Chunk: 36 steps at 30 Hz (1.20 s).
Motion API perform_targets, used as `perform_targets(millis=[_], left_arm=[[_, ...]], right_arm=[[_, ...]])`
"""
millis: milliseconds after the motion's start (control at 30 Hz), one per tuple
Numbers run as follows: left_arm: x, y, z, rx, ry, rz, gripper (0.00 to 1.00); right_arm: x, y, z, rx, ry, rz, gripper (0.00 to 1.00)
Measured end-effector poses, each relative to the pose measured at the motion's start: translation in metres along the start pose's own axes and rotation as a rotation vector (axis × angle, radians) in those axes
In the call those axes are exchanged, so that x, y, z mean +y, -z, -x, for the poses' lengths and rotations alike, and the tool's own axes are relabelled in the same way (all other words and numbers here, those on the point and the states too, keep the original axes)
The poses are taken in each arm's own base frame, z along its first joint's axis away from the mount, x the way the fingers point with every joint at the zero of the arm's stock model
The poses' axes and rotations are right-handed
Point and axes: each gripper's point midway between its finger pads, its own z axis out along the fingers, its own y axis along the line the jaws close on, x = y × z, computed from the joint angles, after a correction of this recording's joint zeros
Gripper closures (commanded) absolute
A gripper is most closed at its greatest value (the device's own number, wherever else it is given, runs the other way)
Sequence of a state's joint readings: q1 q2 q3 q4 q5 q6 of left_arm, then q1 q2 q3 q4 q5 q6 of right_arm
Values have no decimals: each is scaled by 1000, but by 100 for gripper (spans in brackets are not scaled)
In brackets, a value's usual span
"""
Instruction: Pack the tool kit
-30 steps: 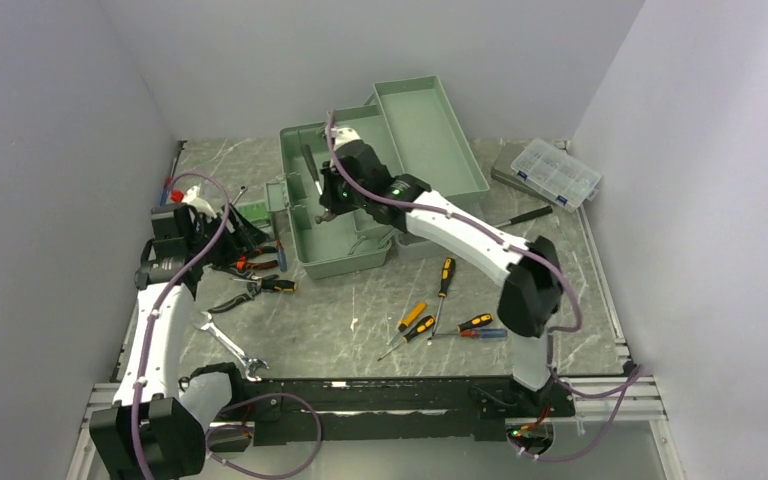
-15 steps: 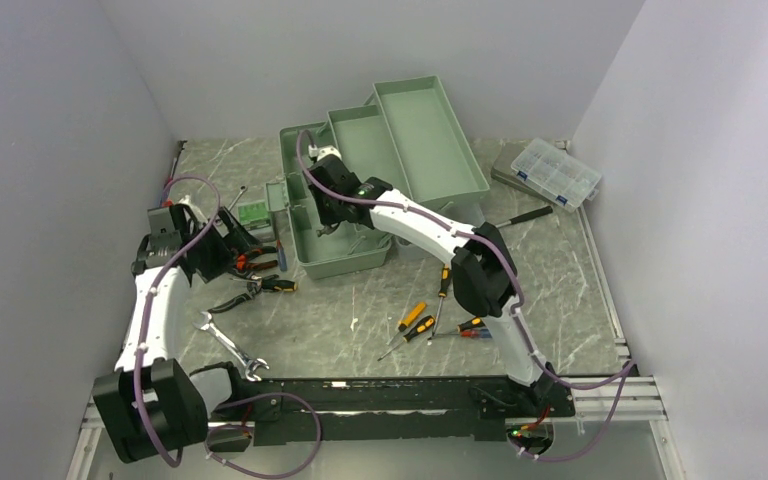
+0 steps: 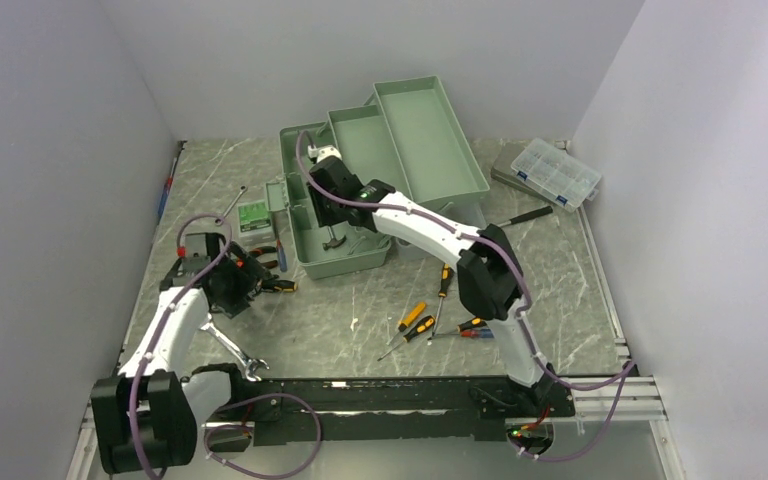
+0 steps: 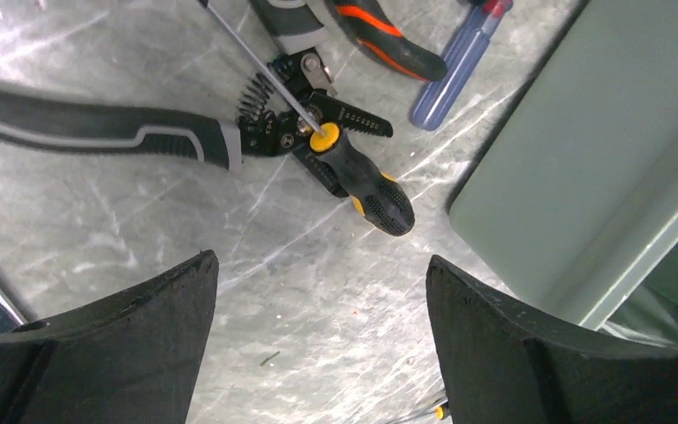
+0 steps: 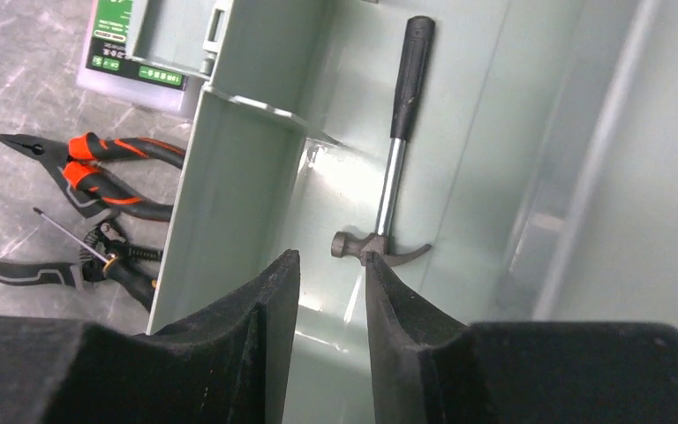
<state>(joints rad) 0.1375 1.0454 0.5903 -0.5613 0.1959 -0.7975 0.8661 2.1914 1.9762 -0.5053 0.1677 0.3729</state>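
The sage-green toolbox (image 3: 345, 255) stands open at the back middle with its trays (image 3: 430, 130) folded out. A hammer (image 5: 393, 177) lies on its bottom. My right gripper (image 5: 331, 258) hangs inside the box just above the hammer head. Its jaws stand a narrow gap apart with nothing between them. My left gripper (image 4: 320, 261) is wide open and empty, low over the table left of the box (image 4: 583, 177). Just ahead of it lie a yellow-and-black screwdriver (image 4: 366, 181), grey-handled pliers (image 4: 97, 124) and orange-handled pliers (image 4: 380, 35).
Several yellow-and-black screwdrivers (image 3: 415, 320) lie in front of the box. A wrench (image 3: 230, 345) lies at the near left. A blue-handled screwdriver (image 4: 459, 62) and a small green-labelled case (image 3: 253, 215) lie by the box's left wall. A clear organizer (image 3: 557, 172) sits at the back right.
My left arm has moved down and now hovers by the pliers. My right gripper has moved lower into the box, where the hammer now lies.
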Motion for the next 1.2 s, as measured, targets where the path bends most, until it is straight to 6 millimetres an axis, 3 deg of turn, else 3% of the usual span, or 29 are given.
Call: perform_targets(millis=[133,367,567,800,1033,1200], left_arm=[[-3,-1,-11,-21,61,92,11],[0,-14,-24,-17,164,241,13],[-11,-27,-18,-27,214,318,17],[-18,-39,-13,-35,272,353,27],[-12,-51,-18,-22,334,399,56],[-9,-55,-20,-20,358,428,69]], right_arm=[[-2,30,7,-40,3,10,64],[-13,118,47,-220,-24,27,64],[-37,175,57,-335,-46,-5,64],[-70,210,45,-376,-76,-55,66],[-85,231,32,-396,-89,-57,68],[-97,257,34,-447,-116,-47,74]])
